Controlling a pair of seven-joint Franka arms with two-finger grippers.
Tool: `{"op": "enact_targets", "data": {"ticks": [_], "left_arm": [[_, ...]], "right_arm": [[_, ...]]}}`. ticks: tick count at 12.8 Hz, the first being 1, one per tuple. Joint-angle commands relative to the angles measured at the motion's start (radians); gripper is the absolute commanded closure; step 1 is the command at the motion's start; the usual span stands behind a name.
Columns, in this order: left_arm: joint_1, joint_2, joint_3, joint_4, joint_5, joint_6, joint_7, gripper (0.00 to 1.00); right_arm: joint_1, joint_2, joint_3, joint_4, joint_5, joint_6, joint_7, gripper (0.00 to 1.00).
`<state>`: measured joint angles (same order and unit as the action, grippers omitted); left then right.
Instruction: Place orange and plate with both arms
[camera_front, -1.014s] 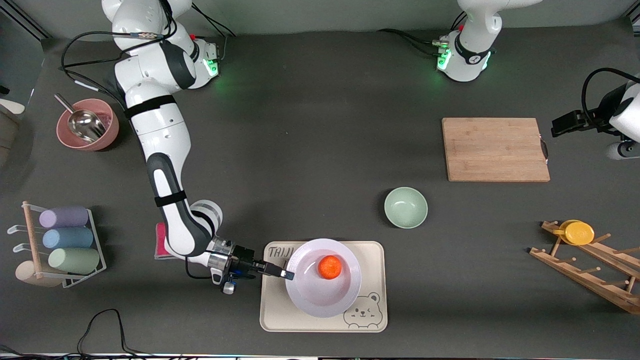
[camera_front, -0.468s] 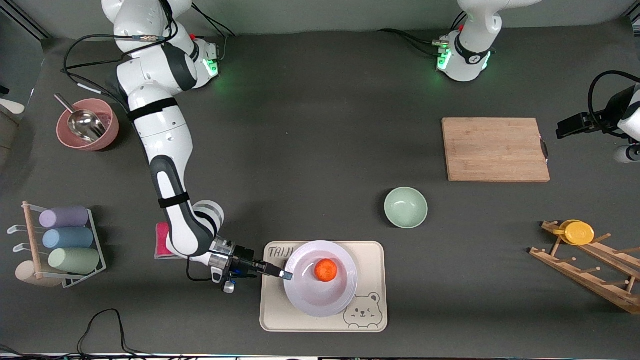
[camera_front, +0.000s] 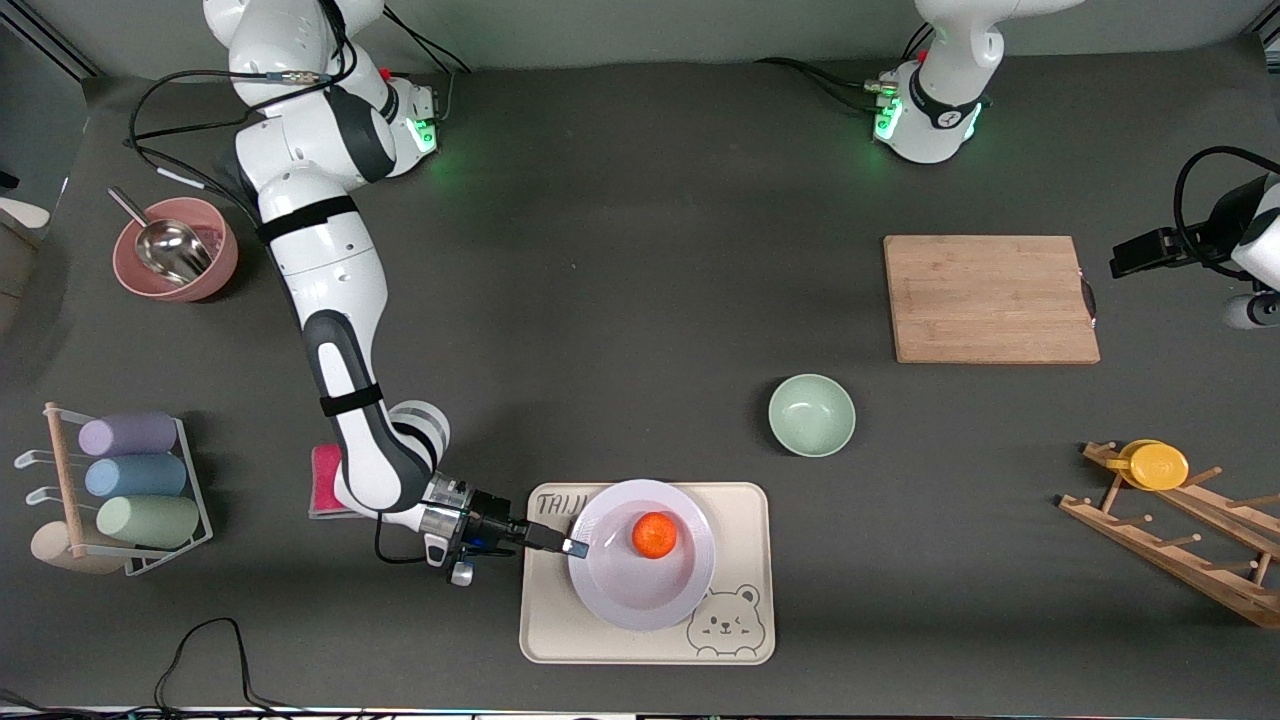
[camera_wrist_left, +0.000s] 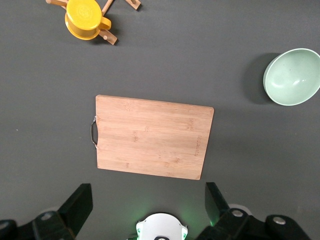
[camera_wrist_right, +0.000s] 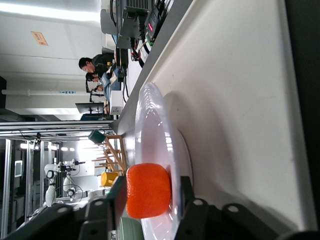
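Observation:
The white plate (camera_front: 620, 590) lies on the beige bear tray (camera_front: 740, 520) near the front camera, with the orange (camera_front: 655, 534) on its middle. My right gripper (camera_front: 570, 546) is at the plate's rim on the side toward the right arm's end. In the right wrist view the plate (camera_wrist_right: 155, 115) and the orange (camera_wrist_right: 147, 190) show between my right gripper's (camera_wrist_right: 150, 180) jaws. The jaws stand apart, one above the rim and one at tray (camera_wrist_right: 235, 100) level, with a gap to the upper one. My left gripper (camera_front: 1140, 250) waits open in the air beside the cutting board; it also shows in the left wrist view (camera_wrist_left: 146, 210).
A mint-green bowl (camera_front: 811, 415) stands between the tray and a wooden cutting board (camera_front: 990, 298). A wooden rack (camera_front: 1180, 540) with a yellow cup (camera_front: 1155, 465) is at the left arm's end. A pink bowl with a scoop (camera_front: 175, 262), a cup rack (camera_front: 130, 475) and a pink sponge (camera_front: 322, 480) are at the right arm's end.
The plate with the orange has come down onto the tray and now lies flat. The right gripper has stayed at its rim. The left arm has shifted only slightly.

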<state>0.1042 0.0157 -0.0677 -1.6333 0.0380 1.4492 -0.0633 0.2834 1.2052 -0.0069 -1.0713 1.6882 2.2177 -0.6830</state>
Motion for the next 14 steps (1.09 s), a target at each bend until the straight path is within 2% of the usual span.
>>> {"op": "enact_targets", "data": {"ticks": [1,4,7,11,14], "left_arm": [[0.002,0.013,-0.003,0.033,0.002,-0.027,-0.015,0.0],[0.002,0.02,-0.003,0.033,0.002,-0.027,-0.015,0.0],[0.002,0.02,-0.003,0.033,0.0,-0.027,-0.015,0.0],[0.002,0.026,-0.003,0.029,0.002,-0.027,-0.015,0.0],[0.003,0.029,-0.003,0.035,0.0,-0.027,-0.018,0.0]], "right_arm": [[0.0,0.01,-0.022,0.008,-0.048,0.005,0.028,0.38],[-0.001,-0.004,-0.062,0.001,-0.079,-0.004,0.03,0.38],[-0.004,-0.076,-0.076,-0.074,-0.09,-0.007,0.072,0.38],[-0.035,-0.252,-0.09,-0.201,-0.351,-0.048,0.267,0.36],[-0.098,-0.421,-0.094,-0.309,-0.623,-0.169,0.417,0.32]]}}
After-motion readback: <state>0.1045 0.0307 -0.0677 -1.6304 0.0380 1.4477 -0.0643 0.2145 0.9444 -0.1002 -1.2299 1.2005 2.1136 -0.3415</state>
